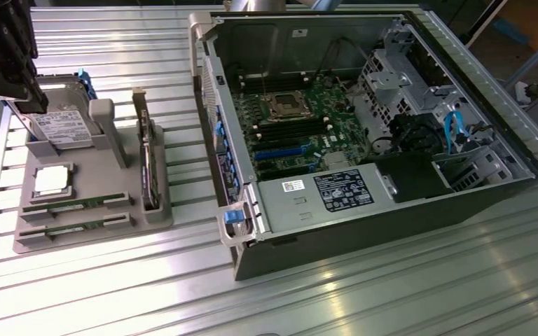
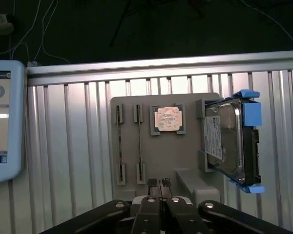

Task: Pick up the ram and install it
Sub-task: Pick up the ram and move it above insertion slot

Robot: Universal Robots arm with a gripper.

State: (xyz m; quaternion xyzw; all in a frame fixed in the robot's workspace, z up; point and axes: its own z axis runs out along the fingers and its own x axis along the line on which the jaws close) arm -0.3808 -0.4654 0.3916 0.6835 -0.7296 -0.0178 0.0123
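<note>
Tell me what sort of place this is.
Likely a robotics lab bench for computer assembly: an open computer case lies on a ribbed aluminium table, beside a grey tray holding a hard drive, a CPU and ram sticks.

Black gripper [image 2: 159, 183], matte angular linkage arms [image 2: 100, 215] spreading from its base, round silver pivot screws [image 2: 150, 199] (four along the joints), narrow dark fingertips [image 2: 154, 182], bulky black wrist housing [image 1: 3, 35]

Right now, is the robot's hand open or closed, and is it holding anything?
Hand: closed, holding nothing.
</note>
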